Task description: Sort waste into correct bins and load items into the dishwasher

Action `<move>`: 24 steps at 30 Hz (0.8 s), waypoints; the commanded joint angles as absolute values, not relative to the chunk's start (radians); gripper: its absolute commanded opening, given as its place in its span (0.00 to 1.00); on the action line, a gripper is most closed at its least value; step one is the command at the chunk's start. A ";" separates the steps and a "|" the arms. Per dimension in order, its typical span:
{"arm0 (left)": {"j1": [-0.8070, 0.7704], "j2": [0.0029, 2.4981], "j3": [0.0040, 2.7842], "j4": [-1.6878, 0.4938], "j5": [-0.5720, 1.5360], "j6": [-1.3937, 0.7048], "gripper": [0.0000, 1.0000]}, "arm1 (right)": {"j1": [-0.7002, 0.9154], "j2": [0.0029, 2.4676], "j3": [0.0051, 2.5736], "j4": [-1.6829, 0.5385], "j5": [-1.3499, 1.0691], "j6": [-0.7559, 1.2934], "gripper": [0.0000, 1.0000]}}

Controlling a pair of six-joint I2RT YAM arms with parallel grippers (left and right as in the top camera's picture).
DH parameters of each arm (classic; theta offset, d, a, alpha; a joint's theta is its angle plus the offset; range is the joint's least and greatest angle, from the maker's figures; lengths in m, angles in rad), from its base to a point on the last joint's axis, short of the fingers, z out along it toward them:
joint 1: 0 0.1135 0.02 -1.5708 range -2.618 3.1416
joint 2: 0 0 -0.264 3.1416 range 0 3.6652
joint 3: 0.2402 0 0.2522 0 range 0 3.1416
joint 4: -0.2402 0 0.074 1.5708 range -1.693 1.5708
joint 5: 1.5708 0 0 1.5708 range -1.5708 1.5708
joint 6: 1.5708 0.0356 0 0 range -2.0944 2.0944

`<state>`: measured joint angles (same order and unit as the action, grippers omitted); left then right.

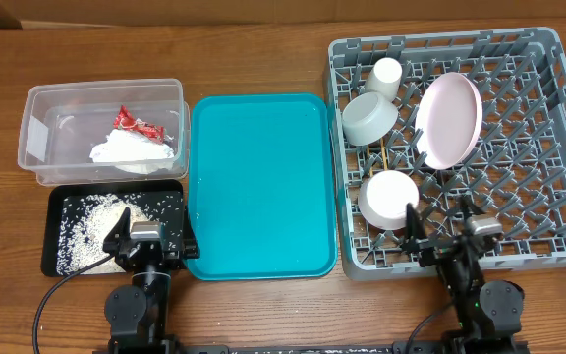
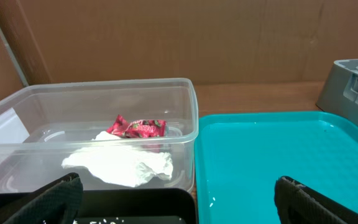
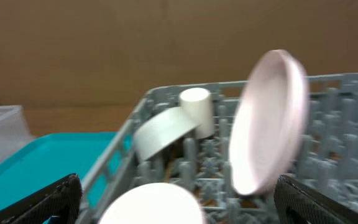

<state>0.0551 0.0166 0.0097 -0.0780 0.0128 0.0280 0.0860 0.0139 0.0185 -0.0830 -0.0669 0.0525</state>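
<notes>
Left tool (image 2: 179,186), right tool (image 3: 178,186) — jaws wide.

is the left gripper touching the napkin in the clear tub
Apart. The overhead view shows the open left gripper over the black tray, with a wall of the clear tub and a plain gap between it and the napkin.

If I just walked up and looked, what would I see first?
Probably the bright teal tray, right in the middle. Next comes the pink plate, standing on edge in the grey rack at the right. Then there is the red wrapper in the clear tub at the left.
</notes>
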 commanded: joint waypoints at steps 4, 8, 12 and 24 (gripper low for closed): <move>0.063 0.004 0.004 -0.077 0.000 0.015 1.00 | 0.010 0.004 0.009 -0.080 -0.057 0.060 1.00; 0.063 0.004 0.004 -0.077 0.000 0.015 1.00 | 0.010 0.004 0.009 -0.080 -0.057 0.060 1.00; 0.063 0.004 0.004 -0.077 0.000 0.015 1.00 | 0.010 0.004 0.009 -0.080 -0.057 0.060 1.00; 0.063 0.004 0.004 -0.077 -0.001 0.015 1.00 | 0.010 0.004 0.009 -0.080 -0.057 0.060 1.00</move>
<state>0.0551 0.0166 0.0097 -0.0784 0.0105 0.0280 0.0135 0.0139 0.0185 -0.0826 -0.0624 0.0525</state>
